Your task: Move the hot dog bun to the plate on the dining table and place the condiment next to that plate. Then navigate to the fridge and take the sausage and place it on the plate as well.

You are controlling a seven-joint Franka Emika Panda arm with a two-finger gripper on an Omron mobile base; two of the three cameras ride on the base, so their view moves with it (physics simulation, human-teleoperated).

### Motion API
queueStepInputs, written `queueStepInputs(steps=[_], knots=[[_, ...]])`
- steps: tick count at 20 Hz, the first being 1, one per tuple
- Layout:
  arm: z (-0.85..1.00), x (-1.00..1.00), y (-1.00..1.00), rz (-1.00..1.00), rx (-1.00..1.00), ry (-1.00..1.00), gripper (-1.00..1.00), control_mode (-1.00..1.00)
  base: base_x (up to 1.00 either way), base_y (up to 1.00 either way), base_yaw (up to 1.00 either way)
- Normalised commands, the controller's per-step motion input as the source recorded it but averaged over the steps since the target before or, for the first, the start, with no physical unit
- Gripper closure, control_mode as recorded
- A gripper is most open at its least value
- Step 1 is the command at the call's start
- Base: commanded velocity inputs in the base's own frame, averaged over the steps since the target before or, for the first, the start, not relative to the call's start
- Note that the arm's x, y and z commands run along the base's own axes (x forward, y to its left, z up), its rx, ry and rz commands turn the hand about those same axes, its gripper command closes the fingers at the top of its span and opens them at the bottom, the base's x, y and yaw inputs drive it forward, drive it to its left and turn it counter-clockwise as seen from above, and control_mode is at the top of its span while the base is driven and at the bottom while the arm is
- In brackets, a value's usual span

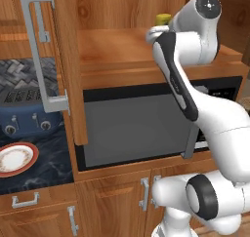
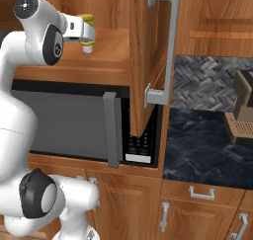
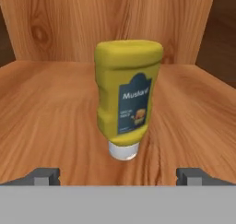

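A yellow plastic mustard bottle (image 3: 128,98) with a dark blue label stands upside down on its white cap, toward the front of a brown wooden cabinet shelf (image 3: 50,117), well away from the shelf's rear wall and roughly midway between its side edges. The white arm's two-finger gripper (image 3: 118,174) faces the bottle with its jaws spread wide and released, one dark fingertip (image 3: 44,176) on each side, neither touching it. Below the shelf sits a black microwave (image 1: 132,128), and a red-rimmed round plate (image 1: 17,158) lies on the dark marble counter (image 1: 46,165) near its front edge.
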Motion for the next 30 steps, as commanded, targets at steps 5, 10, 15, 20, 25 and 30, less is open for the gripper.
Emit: queueStepInputs(steps=[5, 10, 15, 20, 25, 30], knots=[[0.21, 0.51, 0.0, -0.06, 0.0, 0.02, -1.0, -1.0, 0.0, 0.0, 0.0], [0.0, 0.43, 0.0, 0.0, 0.0, 0.03, -1.0, -1.0, 0.0, 0.0, 0.0], [-0.01, 0.33, 0.0, 0.0, 0.0, 0.0, -1.0, -1.0, 0.0, 0.0, 0.0], [-0.09, 0.29, 0.0, 0.0, 0.0, 0.0, -1.0, -1.0, 0.0, 0.0, 0.0], [-0.1, 0.2, 0.0, 0.0, 0.0, 0.0, 1.0, -1.0, 0.0, 0.0, 0.0], [-0.03, 0.01, -0.02, 0.0, 0.0, 0.0, 1.0, -1.0, 0.0, 0.0, 0.0]])
